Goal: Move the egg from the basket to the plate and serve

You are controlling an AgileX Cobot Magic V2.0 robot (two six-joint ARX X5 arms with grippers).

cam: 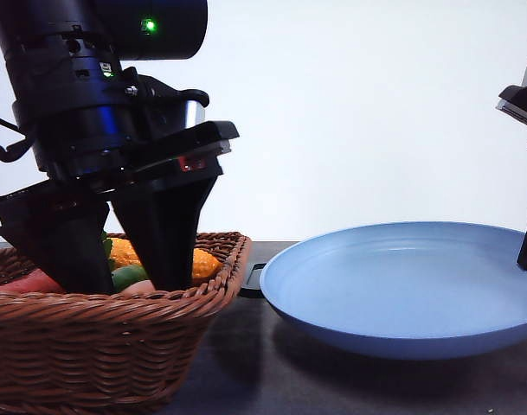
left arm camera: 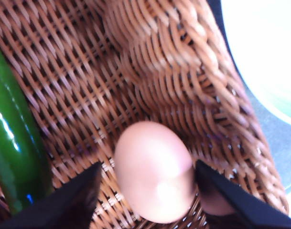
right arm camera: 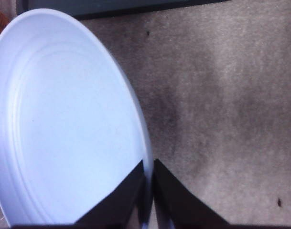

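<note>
Wicker basket (cam: pixel 116 337) half-hides egg (left arm camera: pixel 154 171).

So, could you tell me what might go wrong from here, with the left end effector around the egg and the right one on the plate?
1. The left end effector straddles the egg with a gap on one side; closing unevenly could roll it, and squeezing too hard could crack it.
2. Lifting out, the egg could clip the basket rim.
3. The right end effector pinches only the blue plate rim, so the plate might tip when moved.
</note>
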